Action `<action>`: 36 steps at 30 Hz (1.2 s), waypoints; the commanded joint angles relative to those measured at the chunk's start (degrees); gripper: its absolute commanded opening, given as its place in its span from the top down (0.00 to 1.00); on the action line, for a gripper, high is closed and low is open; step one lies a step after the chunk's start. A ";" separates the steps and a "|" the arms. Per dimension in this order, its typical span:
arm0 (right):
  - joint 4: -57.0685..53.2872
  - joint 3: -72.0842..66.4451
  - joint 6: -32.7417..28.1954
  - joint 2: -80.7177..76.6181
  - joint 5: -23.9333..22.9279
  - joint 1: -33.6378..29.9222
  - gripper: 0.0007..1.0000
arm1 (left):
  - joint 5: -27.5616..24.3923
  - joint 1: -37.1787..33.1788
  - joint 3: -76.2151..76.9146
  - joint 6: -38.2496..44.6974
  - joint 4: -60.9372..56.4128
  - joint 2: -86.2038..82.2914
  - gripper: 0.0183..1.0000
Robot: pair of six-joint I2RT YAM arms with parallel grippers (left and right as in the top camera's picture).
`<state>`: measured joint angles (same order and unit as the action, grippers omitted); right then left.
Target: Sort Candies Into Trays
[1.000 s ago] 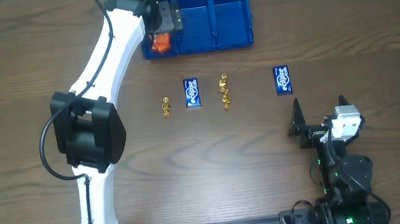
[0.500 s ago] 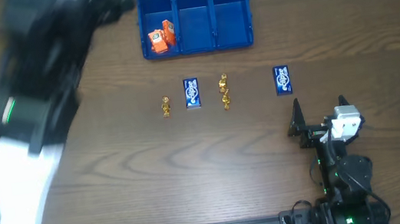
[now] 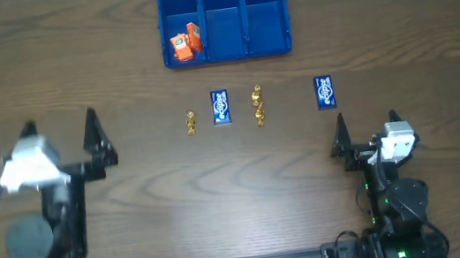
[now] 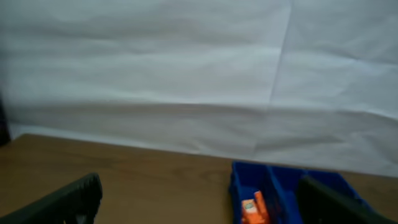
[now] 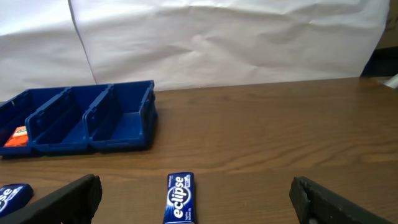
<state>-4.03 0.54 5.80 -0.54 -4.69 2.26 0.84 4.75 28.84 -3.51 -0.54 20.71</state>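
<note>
Here the left pincer point(image 3: 59, 126) and right pincer point(image 3: 366, 120) hover released, pointing at the blue tray point(image 3: 273, 49) from well apart, over a wooden desk point(image 3: 431, 31), white backdrop point(image 5: 224, 43) beyond.

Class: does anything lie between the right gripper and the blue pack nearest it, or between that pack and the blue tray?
Nothing visible does. Bare table lies between the open right gripper and the blue pack, and between that pack and the blue tray; the gold candies sit off to one side.

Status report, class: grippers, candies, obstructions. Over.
Left gripper, right gripper open, empty. Orange candies in tray, left compartment. Blue packs, gold candies on table. Nothing blocking tray.
</note>
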 commanded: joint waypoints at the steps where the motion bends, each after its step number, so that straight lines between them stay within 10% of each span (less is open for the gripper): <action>1: -0.37 -0.11 -0.31 0.35 -0.11 -0.13 0.00 | -5.44 -5.27 -13.99 3.52 -1.20 -13.55 0.00; 36: -0.37 -0.11 -0.31 0.35 -0.11 -0.13 0.00 | -10.78 -5.97 -28.57 3.13 4.09 -20.50 0.00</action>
<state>-4.05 0.54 5.80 -0.58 -4.67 2.26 -7.66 -0.97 1.21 -1.21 1.43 0.80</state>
